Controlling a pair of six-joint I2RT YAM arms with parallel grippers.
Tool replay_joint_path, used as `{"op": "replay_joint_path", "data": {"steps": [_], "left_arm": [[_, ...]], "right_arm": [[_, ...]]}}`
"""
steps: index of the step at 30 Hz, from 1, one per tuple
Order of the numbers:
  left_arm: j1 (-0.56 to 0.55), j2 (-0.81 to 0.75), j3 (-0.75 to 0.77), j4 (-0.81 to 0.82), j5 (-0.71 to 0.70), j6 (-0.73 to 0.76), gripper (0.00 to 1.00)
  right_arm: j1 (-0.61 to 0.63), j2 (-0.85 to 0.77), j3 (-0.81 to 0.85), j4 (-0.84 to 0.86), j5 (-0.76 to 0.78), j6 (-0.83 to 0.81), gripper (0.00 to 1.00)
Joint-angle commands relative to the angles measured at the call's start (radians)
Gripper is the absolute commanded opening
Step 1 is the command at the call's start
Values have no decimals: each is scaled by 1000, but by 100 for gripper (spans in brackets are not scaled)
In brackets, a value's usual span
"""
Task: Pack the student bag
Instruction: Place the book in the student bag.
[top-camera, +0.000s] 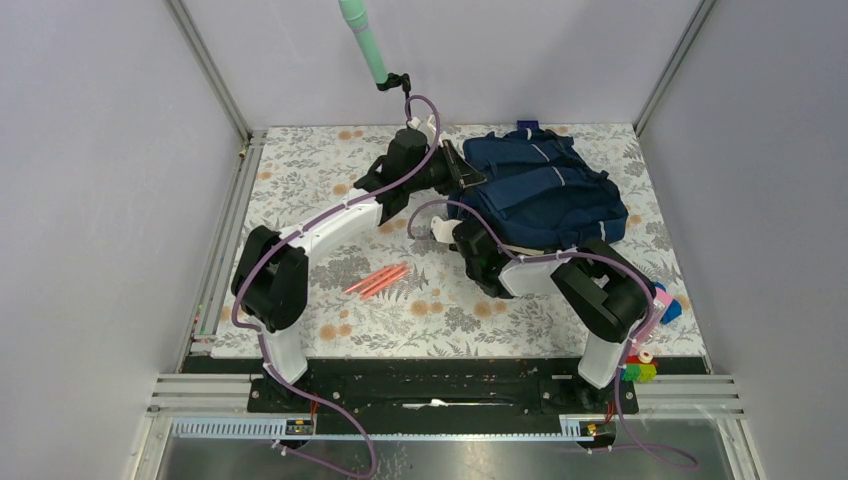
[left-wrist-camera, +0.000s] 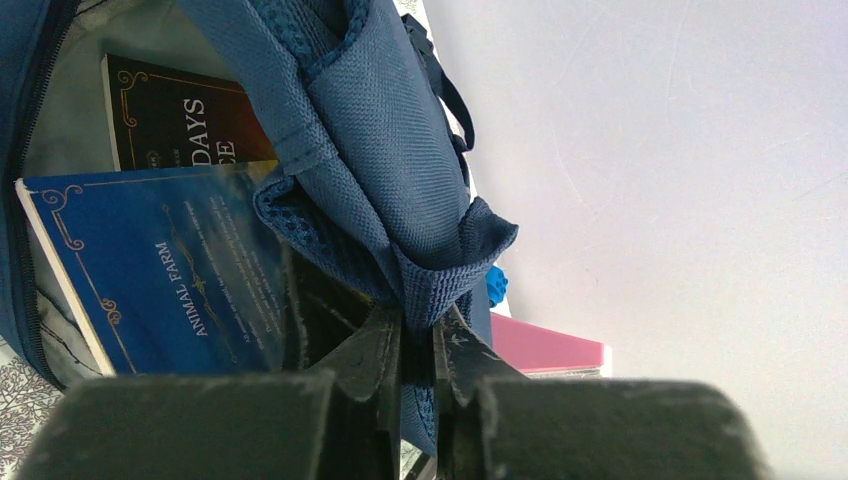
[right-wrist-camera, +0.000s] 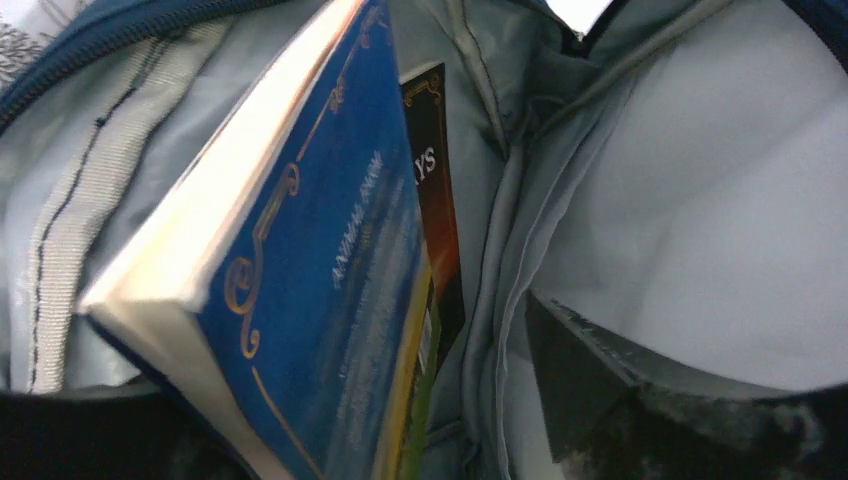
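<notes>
Reading the covers first: the blue book (left-wrist-camera: 170, 270) inside the student bag (top-camera: 540, 185) says "ANIMAL FARM" in pale letters within a gold scrolled border. Behind it a dark book (left-wrist-camera: 180, 120) shows only "DAYS" and, below that, "CE"; the rest of its title is hidden by the bag's fabric. From my right wrist the same dark cover gives just "YS".

The bag lies on the far right part of the flowered desk (top-camera: 300, 180), its mouth turned left towards my wrists.

My left arm reaches forward and to the right from its base, elbow raised, forearm slanting up to the bag's left edge. My left pincer (left-wrist-camera: 418, 335) is closed tight on a fold of blue webbing at the rim of the opening, lifting it so the grey lining shows.

My right arm is folded at the elbow on the right, with the forearm running left to the bag's near corner. My right pincer (right-wrist-camera: 380, 400) is inside the mouth, jaws apart. The blue book lies between them, with a strip of lining visible between the book and the right-hand finger.

Pink sticks (top-camera: 378, 281) lie on the desk between my arms.
</notes>
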Motion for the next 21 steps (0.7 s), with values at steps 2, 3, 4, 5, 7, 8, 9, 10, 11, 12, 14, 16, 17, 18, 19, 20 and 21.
{"op": "replay_joint_path", "data": {"steps": [2, 3, 4, 5, 7, 8, 9, 10, 11, 12, 14, 16, 17, 18, 19, 20, 21], "left_arm": [[2, -76, 20, 140, 51, -3, 0], [2, -73, 20, 140, 51, -3, 0], [2, -72, 21, 141, 51, -4, 0], [2, -70, 21, 141, 51, -2, 0], [2, -67, 24, 139, 48, 1, 0], [2, -65, 27, 137, 48, 4, 0], [2, -64, 31, 132, 46, 6, 0], [1, -62, 36, 127, 45, 11, 0], [2, -59, 48, 107, 57, 19, 0], [4, -57, 56, 91, 55, 30, 0], [5, -66, 46, 93, 43, 40, 0], [5, -69, 45, 94, 45, 42, 0], [5, -68, 44, 97, 45, 38, 0], [5, -68, 44, 103, 50, 31, 0], [5, -67, 40, 112, 56, 25, 0], [5, -66, 38, 117, 59, 20, 0], [5, -67, 35, 119, 58, 18, 0]], "right_arm": [[34, -34, 20, 112, 102, 15, 93], [48, -52, 2, 106, 104, 32, 97], [67, -73, -19, 94, 107, 48, 99], [88, -94, -33, 84, 112, 62, 100], [145, -146, -58, 55, 127, 106, 100], [182, -183, -70, 26, 129, 136, 100], [217, -215, -81, -6, 130, 167, 100], [256, -247, -91, -41, 131, 206, 100], [289, -278, -103, -82, 133, 250, 100], [315, -314, -115, -126, 136, 296, 100], [356, -393, -139, -211, 131, 393, 100], [375, -478, -159, -301, 92, 482, 100], [376, -522, -161, -342, 79, 525, 100], [376, -563, -164, -379, 77, 561, 100], [376, -604, -167, -407, 75, 591, 100], [375, -643, -170, -424, 81, 615, 100], [374, -674, -169, -443, 94, 635, 100]]}}
